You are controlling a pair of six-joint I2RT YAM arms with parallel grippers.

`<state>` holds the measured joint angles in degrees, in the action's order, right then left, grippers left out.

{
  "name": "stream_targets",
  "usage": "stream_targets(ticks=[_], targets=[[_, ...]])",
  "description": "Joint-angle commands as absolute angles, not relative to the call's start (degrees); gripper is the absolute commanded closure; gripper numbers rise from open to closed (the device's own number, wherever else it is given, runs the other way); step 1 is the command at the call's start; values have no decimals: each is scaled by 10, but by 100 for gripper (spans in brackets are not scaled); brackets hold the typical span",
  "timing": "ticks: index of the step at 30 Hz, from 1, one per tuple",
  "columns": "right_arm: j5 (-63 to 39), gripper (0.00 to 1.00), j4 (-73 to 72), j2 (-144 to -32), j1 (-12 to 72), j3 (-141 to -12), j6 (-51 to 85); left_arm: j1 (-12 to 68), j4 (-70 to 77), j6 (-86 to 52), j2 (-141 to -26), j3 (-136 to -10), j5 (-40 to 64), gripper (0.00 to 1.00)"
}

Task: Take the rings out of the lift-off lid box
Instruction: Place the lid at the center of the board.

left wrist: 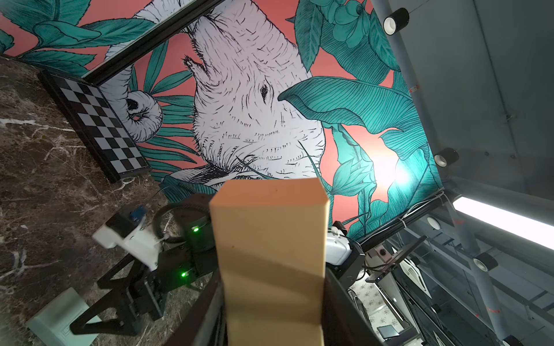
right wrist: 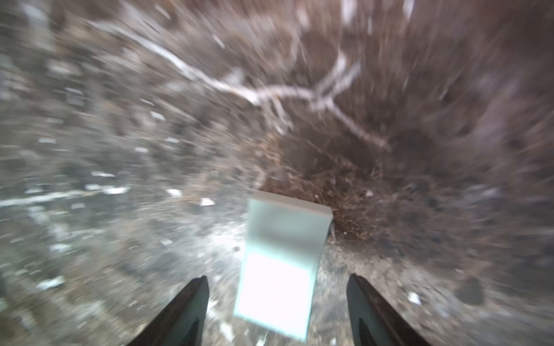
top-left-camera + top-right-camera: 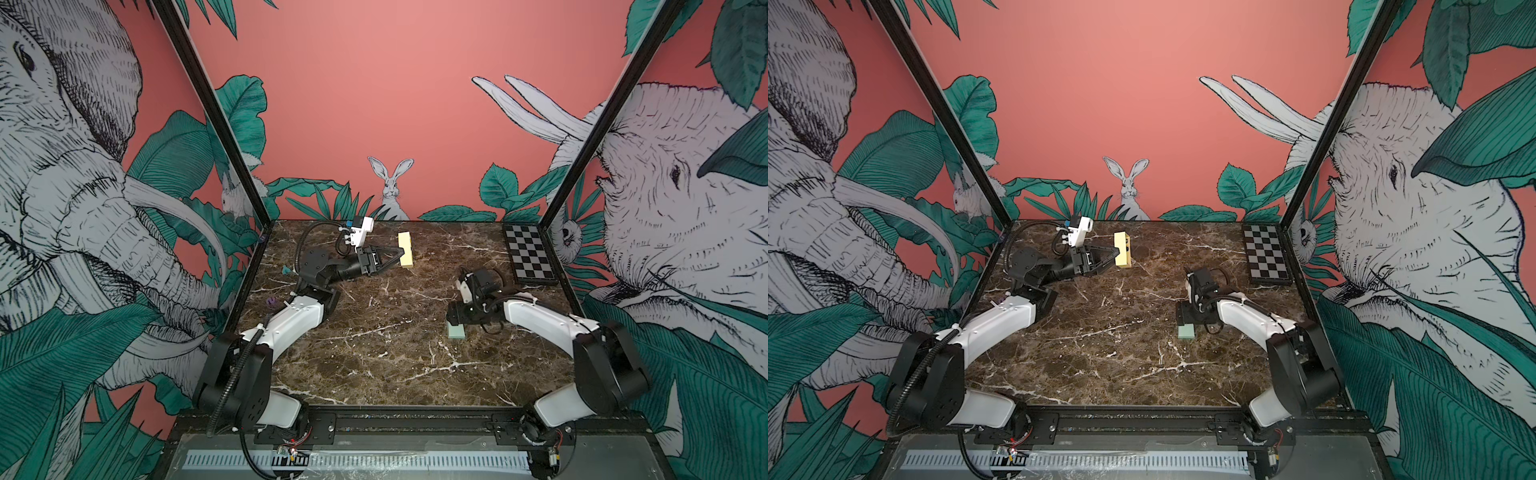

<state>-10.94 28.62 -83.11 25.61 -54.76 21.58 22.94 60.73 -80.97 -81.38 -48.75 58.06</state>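
While your left gripper (image 3: 398,254) is holding the base (image 3: 405,248) up off the table (image 3: 395,365), near the back, your job is looking about half done. Its fingers are squeezing the base, which is hanging in the air, tipped up onto its edge. The lid (image 3: 457,332) is already off and is lying flat on the table, well apart from the base. Your right gripper (image 2: 278,277) is hanging just over the lid. Its fingers are spread wide, one on each side, and are not touching it. So the box is sitting in two parts now. The rings are the part you are missing. Two tiny dark dots (image 3: 1126,240) are showing on the base in a top view, but you cannot tell if they are the rings. No ring is showing on the table. You are looking at one big step left: getting both rings out of the base.
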Motion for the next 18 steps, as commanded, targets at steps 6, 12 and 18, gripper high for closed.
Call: stream_targets(ticks=[6, 12, 18], targets=[[-386, 10, 199, -683, 233, -692, 291, 228, 622, -810, -791, -491, 599, 61], [-495, 3, -85, -722, 245, -676, 475, 230, 599, -798, -785, -489, 594, 61], [-488, 4, -77, -786, 292, -723, 449, 233, 580, -787, -782, -494, 598, 61]])
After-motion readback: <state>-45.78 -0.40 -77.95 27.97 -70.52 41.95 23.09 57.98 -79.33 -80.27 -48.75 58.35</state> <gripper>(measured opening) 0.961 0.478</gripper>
